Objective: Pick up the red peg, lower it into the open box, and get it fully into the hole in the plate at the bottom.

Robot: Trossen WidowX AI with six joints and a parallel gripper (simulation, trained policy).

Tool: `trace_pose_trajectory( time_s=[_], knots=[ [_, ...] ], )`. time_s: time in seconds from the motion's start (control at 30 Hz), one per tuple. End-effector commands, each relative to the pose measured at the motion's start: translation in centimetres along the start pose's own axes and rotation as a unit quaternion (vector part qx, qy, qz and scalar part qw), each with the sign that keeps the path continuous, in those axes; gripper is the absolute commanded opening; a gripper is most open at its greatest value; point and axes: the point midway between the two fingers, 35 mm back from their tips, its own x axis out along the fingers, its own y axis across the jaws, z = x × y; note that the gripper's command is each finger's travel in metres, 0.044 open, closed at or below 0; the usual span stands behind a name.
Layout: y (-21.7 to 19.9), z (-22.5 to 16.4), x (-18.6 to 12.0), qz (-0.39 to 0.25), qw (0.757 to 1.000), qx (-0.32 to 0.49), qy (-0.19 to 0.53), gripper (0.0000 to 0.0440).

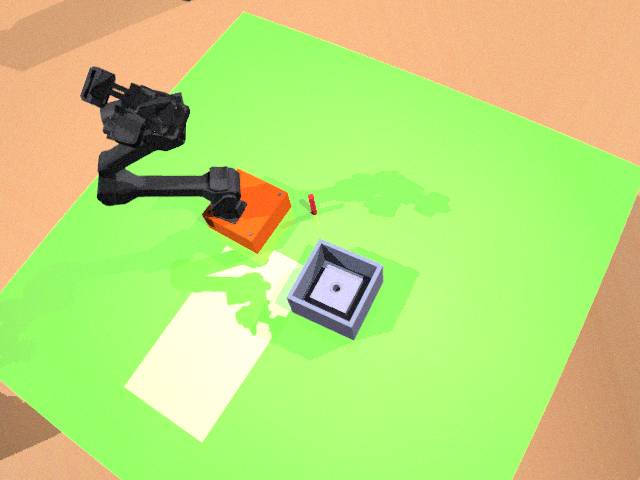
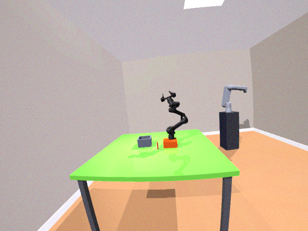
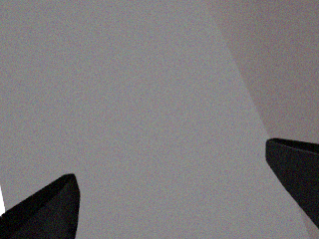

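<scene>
The red peg [image 1: 312, 204] [image 2: 157, 145] stands roughly upright on the green table, between the orange base block and the open box. The grey-blue open box [image 1: 323, 318] [image 2: 144, 142] stands beyond the peg, with a pale plate [image 1: 348, 297] at its bottom. The hole [image 1: 336, 288] in the plate is dark and has no peg in it. My gripper [image 2: 166, 92] [image 3: 174, 166] is wide open and empty, raised high above the table and pointing upward, far from the peg. The wrist view shows only the two fingers against the ceiling and wall.
The orange block [image 1: 258, 206] [image 2: 170, 143] under the arm's base stands close beside the peg. The box walls rise around the plate. The green table [image 1: 465, 361] [image 2: 149, 169] has visible edges. A grey arm on a dark pedestal [image 2: 229, 131] stands off the table.
</scene>
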Motion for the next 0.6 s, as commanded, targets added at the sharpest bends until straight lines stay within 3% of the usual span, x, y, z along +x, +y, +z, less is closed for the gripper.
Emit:
trace_pose_trajectory(
  time_s=[0.0, 0.07, 0.3, 0.57],
  knots=[
    [-0.6, -0.5, 0.0, -0.008, 1.000, -0.011, 0.008, 0.0418],
    [-2.0, -1.6, 0.1, -0.029, 0.999, -0.033, 0.025, 0.0440],
    [-7.9, -5.6, -0.5, -0.111, 0.985, -0.093, 0.090, 0.0440],
    [-14.7, -9.1, -2.8, -0.202, 0.952, -0.165, 0.161, 0.0440]
  ],
)
